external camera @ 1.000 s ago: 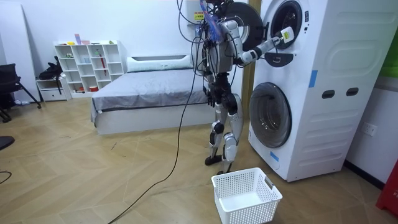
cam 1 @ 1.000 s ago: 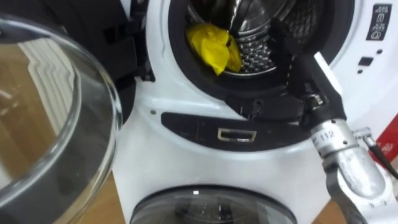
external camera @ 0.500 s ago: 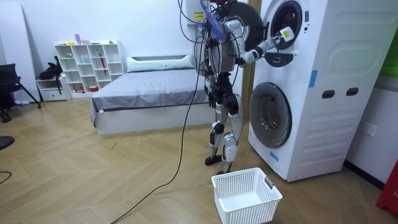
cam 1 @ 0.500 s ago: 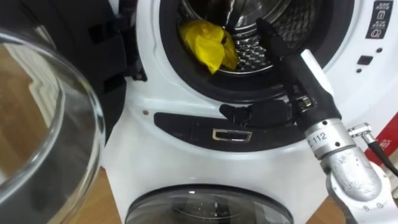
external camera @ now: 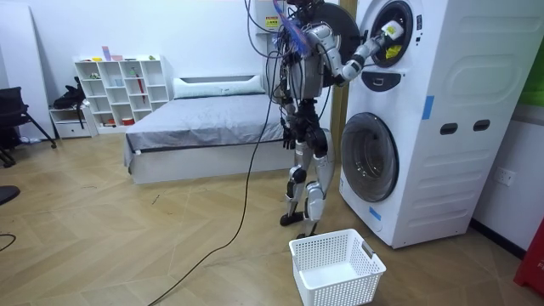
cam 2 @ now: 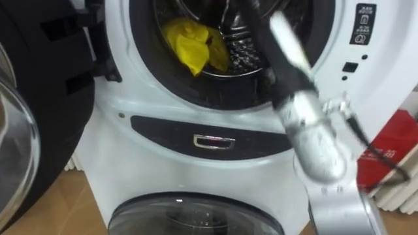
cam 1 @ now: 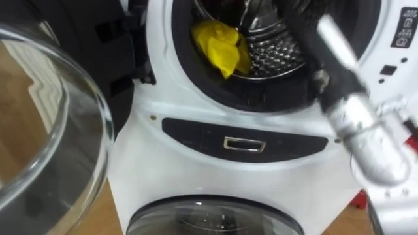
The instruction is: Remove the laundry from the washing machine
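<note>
The yellow cloth (cam 1: 221, 47) lies crumpled inside the drum (cam 1: 274, 55) of the upper washer (cam 1: 163, 98), at the upper middle of the eye views. It sits low on the drum's left side, just behind the dark rim of the opening. Its upper part is just below the top edge of the frame.

The right hand (cam 1: 313, 39) comes in from the lower right and reaches up across the opening, right of the cloth and apart from it. The hand is smeared. Its fingers run into the dark of the drum and out past the top edge, so I cannot tell whether they are apart or curled. Nothing can be made out in its grasp.

The open door (cam 1: 46, 143) fills the left of the frame. Its clear glass bowl is cut off at the left and bottom edges, and the wood floor shows through it. Below the opening a dark panel (cam 1: 196, 134) carries a small metal-framed slot. The round lower door (cam 1: 215, 219) is cut off by the bottom edge.

In the room view the robot stands upright, close to the stacked washers at the upper right, its arm raised to the upper opening. A small yellow spot shows there beside the hand. A white basket (external camera: 336, 268) sits on the floor near its feet, and a bed (external camera: 204, 123) stands behind at the left.
</note>
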